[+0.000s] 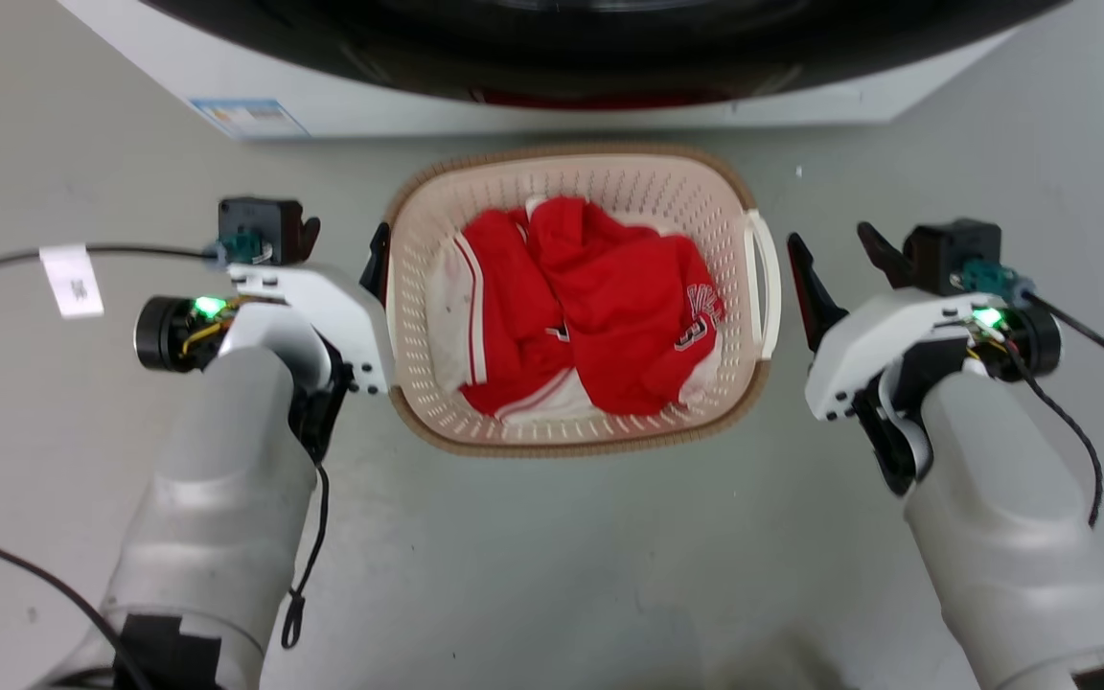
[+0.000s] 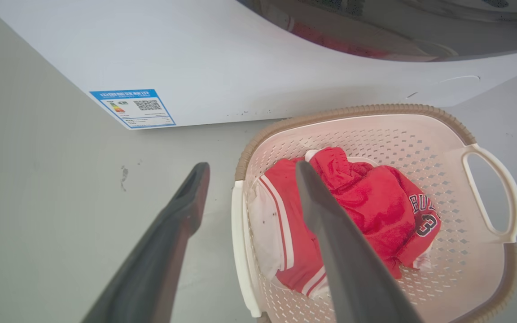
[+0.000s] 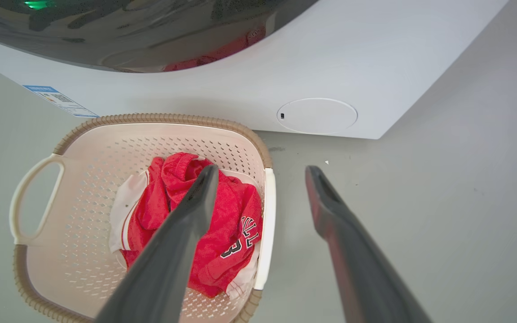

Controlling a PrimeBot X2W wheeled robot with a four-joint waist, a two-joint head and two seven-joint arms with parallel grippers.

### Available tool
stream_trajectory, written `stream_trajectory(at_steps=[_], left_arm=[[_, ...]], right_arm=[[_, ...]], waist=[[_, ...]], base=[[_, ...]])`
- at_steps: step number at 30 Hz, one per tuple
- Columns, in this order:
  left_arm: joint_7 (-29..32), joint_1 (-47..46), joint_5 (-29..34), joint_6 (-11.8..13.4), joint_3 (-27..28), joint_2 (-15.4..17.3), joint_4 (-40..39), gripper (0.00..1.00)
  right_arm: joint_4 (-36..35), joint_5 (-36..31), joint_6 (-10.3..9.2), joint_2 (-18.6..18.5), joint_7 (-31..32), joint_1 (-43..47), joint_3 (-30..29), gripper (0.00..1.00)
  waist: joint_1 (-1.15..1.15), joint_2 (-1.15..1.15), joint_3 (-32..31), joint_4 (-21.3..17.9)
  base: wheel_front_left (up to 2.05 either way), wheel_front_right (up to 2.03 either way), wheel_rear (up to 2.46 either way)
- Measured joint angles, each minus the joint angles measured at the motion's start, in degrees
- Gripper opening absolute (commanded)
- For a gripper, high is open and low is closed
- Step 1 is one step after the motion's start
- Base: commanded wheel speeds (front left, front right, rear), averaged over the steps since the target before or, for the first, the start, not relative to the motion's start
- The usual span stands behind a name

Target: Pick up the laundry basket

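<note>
Sitting on grey floor (image 1: 552, 556) before white washer (image 1: 418, 105): cream perforated plastic laundry basket (image 1: 562, 177) with red clothes (image 1: 609, 316); left gripper (image 2: 251, 167) fingers spread astride left handle (image 2: 238, 242); right gripper (image 3: 260, 167) fingers spread just outside right handle (image 3: 265, 224)

Your left forearm (image 1: 217, 460), right forearm (image 1: 1002, 479): silver-grey shells. Wrist housings (image 1: 322, 307) white, dark screws, green LED (image 1: 209, 307) each. Fingers (image 2: 168, 233) long, dark grey. Black cables (image 1: 159, 252) carry white tags (image 1: 71, 280), print perhaps code.
</note>
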Motion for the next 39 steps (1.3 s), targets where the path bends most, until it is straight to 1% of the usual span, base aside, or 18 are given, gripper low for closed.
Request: stream_trajectory(at_steps=[6, 10, 14, 23, 32, 33, 34, 35, 36, 37, 39], left_arm=[[3.7, -5.3, -3.2, -0.1, -2.5, 0.6, 4.8, 1.0], [6.5, -8.4, -5.7, -0.1, -4.4, 1.7, 6.7, 1.0], [8.1, -10.9, -7.6, -0.1, -6.3, 2.8, 7.6, 1.0], [9.4, -14.1, -10.3, -0.2, -9.7, 4.6, 9.8, 1.0], [10.2, -15.8, -12.5, -0.2, -12.5, 4.3, 11.4, 1.0], [10.5, -15.9, -12.8, -0.2, -12.7, 4.3, 11.6, 0.97], [10.5, -16.1, -13.0, -0.2, -12.9, 4.2, 11.7, 0.79], [10.7, -16.2, -13.5, -0.2, -13.2, 4.1, 11.7, 0.56], [11.0, -16.3, -13.7, -0.2, -13.5, 4.0, 11.7, 0.37], [11.5, -16.4, -14.1, -0.2, -13.9, 3.8, 11.7, 0.0], [11.7, -16.4, -14.8, 0.0, -14.4, 4.0, 11.7, 0.0]], right_arm=[[8.4, 4.3, 0.0, 0.0, 1.0, -7.3, 5.2, 1.0], [12.0, 7.6, 0.0, 0.0, 1.8, -11.1, 8.8, 1.0], [14.7, 10.4, 0.0, 0.0, 2.8, -14.2, 12.0, 1.0], [18.2, 15.9, 0.0, 0.0, 3.8, -18.2, 17.9, 1.0], [20.0, 21.3, 0.0, 0.0, 5.8, -19.9, 23.0, 1.0], [20.2, 21.6, 0.0, 0.0, 5.9, -20.1, 23.5, 1.0], [20.3, 22.0, 0.0, 0.0, 6.4, -20.2, 24.0, 0.92], [20.3, 22.5, 0.0, 0.0, 6.7, -20.2, 24.4, 0.78], [20.3, 23.1, -0.02, 0.0, 7.0, -20.3, 25.0, 0.4], [20.2, 23.6, -0.02, -0.2, 7.7, -20.4, 25.5, 0.0], [20.2, 24.7, -0.2, -0.5, 8.0, -20.6, 26.2, 0.0]], waist=[[0.0, 0.0, 5.6, -0.9], [0.0, 0.0, 8.6, -1.6], [0.0, 0.0, 11.1, -2.1], [-0.01, 0.0, 15.1, -2.4], [-0.01, 0.0, 17.4, -1.9], [-0.01, 0.0, 17.5, -1.9], [-0.01, 0.0, 17.6, -1.9], [-0.01, 0.0, 17.7, -1.9], [-0.01, 0.0, 17.8, -1.9], [-0.01, 0.0, 17.8, -1.9], [-0.01, 0.0, 17.9, -2.0]], base=[[0.0, 0.0, 0.0], [0.0, 0.0, 0.0], [0.0, 0.0, 0.0], [0.0, 0.0, 0.0], [0.0, 0.0, 0.0], [0.0, 0.0, 0.0], [0.0, 0.0, 0.0], [0.0, 0.0, 0.0], [0.0, 0.0, 0.0], [0.0, 0.0, 0.0], [0.0, 0.0, 0.0]])
